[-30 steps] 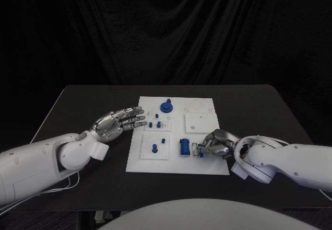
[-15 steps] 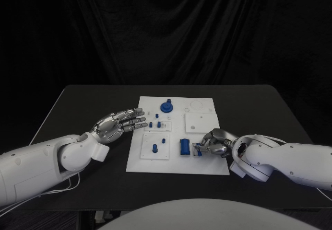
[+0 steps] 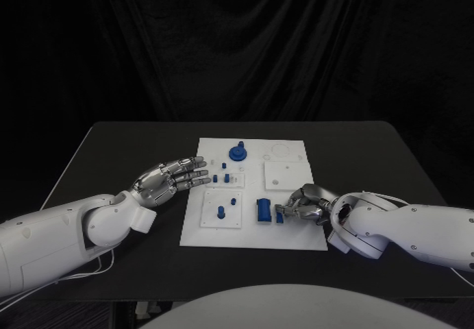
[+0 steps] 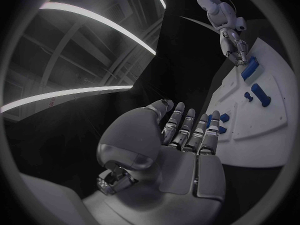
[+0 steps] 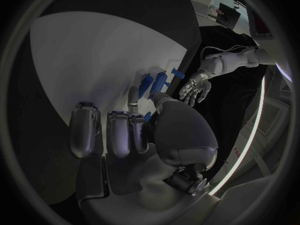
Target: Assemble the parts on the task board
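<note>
Pinching at a small blue part [image 3: 281,218], the right hand [image 3: 306,206] sits on the near right area of the board [image 3: 296,241], fingers curled in toward the thumb; whether the part is truly gripped or only touched, I cannot tell. Just beside it, toward the board's middle, stands a larger blue block [image 3: 263,210]. Left of that, a white sub-plate [image 3: 209,218] carries an upright blue peg [image 3: 222,212] and a smaller blue stud [image 3: 232,200].

Left hand [image 3: 170,177] hovers at the board's left edge, palm up, fingers spread and straight, holding nothing; fingertips reach over the rim near two short blue pegs [image 3: 229,179]. In the left wrist view the same hand [image 4: 181,145] lies flat and spread, with blue studs [image 4: 222,119] just past the fingertips.

Farther back, a plain white square plate [image 3: 288,175] lies on the right half. At the far edge a round blue knob [image 3: 237,152] stands left of centre, a shallow round recess [image 3: 283,149] to its right
</note>
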Controlling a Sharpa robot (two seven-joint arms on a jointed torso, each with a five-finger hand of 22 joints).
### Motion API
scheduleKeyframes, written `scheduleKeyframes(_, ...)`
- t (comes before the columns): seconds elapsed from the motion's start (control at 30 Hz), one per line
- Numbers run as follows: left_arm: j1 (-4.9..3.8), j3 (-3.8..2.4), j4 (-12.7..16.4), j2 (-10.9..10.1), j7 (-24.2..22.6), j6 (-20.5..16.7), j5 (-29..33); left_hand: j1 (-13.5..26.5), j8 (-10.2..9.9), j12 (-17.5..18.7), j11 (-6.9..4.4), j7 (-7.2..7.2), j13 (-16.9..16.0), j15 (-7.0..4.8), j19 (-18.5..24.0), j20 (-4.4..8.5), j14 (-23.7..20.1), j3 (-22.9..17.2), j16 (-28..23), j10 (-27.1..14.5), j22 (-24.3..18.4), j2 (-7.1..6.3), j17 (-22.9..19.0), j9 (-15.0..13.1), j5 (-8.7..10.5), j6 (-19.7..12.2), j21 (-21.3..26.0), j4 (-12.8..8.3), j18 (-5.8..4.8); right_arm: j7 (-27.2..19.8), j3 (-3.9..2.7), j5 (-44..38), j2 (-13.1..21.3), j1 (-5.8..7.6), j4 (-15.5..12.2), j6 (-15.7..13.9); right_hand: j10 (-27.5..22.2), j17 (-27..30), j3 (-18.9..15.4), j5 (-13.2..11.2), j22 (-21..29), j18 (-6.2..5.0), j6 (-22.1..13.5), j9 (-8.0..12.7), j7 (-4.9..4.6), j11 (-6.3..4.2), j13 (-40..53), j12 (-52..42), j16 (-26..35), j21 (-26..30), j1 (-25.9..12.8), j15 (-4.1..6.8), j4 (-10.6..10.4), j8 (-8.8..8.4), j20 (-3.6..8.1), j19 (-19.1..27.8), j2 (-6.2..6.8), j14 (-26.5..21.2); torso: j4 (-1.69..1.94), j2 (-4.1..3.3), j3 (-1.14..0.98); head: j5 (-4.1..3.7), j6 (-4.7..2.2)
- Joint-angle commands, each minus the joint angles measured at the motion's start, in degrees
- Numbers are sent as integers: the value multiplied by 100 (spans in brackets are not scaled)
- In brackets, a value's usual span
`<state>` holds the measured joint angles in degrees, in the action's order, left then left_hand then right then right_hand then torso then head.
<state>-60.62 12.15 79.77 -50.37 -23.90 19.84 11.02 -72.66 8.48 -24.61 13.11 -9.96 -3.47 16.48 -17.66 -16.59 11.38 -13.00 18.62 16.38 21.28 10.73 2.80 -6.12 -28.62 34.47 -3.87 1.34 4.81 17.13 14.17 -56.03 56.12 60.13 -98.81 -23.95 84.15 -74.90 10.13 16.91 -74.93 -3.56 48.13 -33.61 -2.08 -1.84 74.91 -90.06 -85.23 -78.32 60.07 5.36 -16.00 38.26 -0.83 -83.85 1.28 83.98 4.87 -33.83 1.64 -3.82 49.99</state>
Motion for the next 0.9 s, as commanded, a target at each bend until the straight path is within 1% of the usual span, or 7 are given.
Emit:
scheduleKeyframes(0.03,15,-6,16,0,-52,78,4,50,0,35,-16,-128,3,3,-13,-9,-8,-28,-19,-7,-6,0,-4,5,-18,-31,-5,-15,-72,156,-1,-86,-6,-6,1,64,585,-485,-68,-227,-1103,54,15,-7,-9,-10,1509,6,23,37,-76,19,-31,-14,14,-230,22,421,5,3,0,1,1)
scheduleKeyframes(0.1,17,-6,17,-2,-52,76,4,50,0,35,-16,-128,3,3,-13,-9,-8,-28,-19,-7,-6,0,-4,5,-18,-31,-5,-15,-72,148,-1,-94,-9,-6,0,61,585,-470,-155,-471,-1099,51,14,-12,-8,-10,1509,6,29,47,-138,20,-37,-11,13,-226,26,418,2,2,0,5,1)
scheduleKeyframes(0.3,20,-6,18,-9,-54,70,4,55,1,38,-16,-129,3,3,-15,-9,-10,-35,-17,-10,-5,-2,-4,5,-17,-28,-5,-13,-72,27,-1,-103,3,-6,-21,-58,585,-457,-243,-623,-1097,49,18,-19,-5,-13,1509,6,35,55,-186,21,-42,-2,14,-224,15,416,-1,2,3,11,1)
scheduleKeyframes(0.37,21,-6,20,-11,-56,70,4,55,1,38,-16,-129,3,3,-15,-9,-10,-35,-17,-10,-5,-2,-4,5,-17,-28,-5,-13,-72,-46,0,-105,23,-6,-40,-128,585,-463,-246,-610,-1099,51,25,-23,-1,-15,1509,6,31,50,-187,22,-41,5,14,-226,-3,417,0,3,4,20,1)
scheduleKeyframes(0.6,23,-6,32,-29,-63,62,4,55,1,38,-16,-129,3,3,-15,-9,-10,-35,-17,-10,-5,-2,-4,5,-17,-28,-5,-13,-72,-153,4,-137,131,-8,-152,-151,585,-486,-258,-209,-1106,55,9,-114,24,-37,1509,6,13,33,139,41,176,107,32,-234,-14,423,2,3,4,21,1)
scheduleKeyframes(0.8,25,-6,41,-47,-67,54,4,59,2,34,-17,-129,3,3,-18,-9,-10,-42,-14,-8,-3,-6,-3,5,-16,-28,-5,-12,-71,-88,10,-268,241,-16,-301,-45,585,-477,-309,-242,-1105,54,5,-257,52,-60,1509,6,14,36,286,59,301,284,45,-233,31,421,2,1,1,27,1)
scheduleKeyframes(0.9,25,-6,42,-51,-67,49,4,59,2,34,-17,-129,3,3,-18,-9,-10,-42,-14,-8,-3,-6,-3,5,-16,-28,-5,-12,-71,-43,11,-317,285,-21,-342,8,585,-467,-393,-374,-1107,55,-29,-432,81,-85,1509,6,16,33,300,79,321,492,62,-236,29,419,-1,1,1,32,1)
